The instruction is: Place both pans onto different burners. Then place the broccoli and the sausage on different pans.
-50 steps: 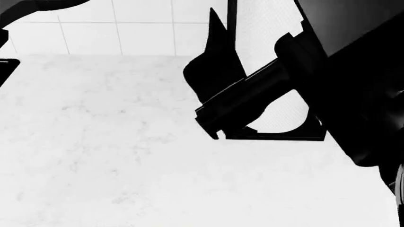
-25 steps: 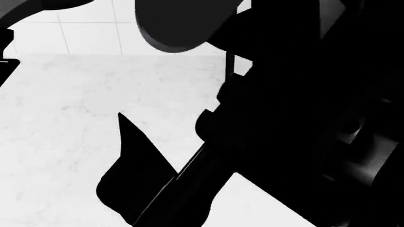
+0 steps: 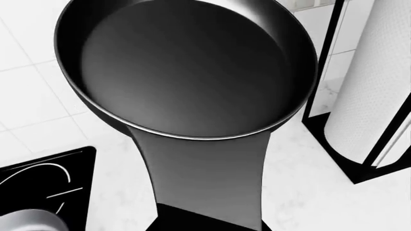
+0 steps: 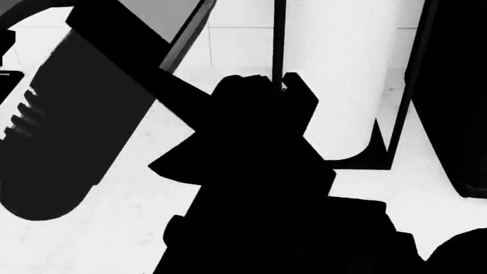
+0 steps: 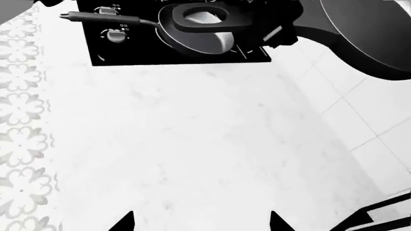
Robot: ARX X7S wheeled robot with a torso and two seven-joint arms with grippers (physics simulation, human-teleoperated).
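Your left gripper holds one frying pan [image 3: 186, 67] by its handle, up in the air over the white counter [image 5: 180, 144] and near the paper towel roll [image 3: 378, 91]. A second ago the head view was already largely covered by a dark robot arm; now your left arm [image 4: 259, 188] and the lifted pan fill it, so the pan is on its way. The cooktop [image 5: 128, 53] waits with another pan [image 5: 192, 33] on it, so aim for a free burner [image 3: 45, 185]. Your right gripper [image 5: 199, 224] looks open and empty.
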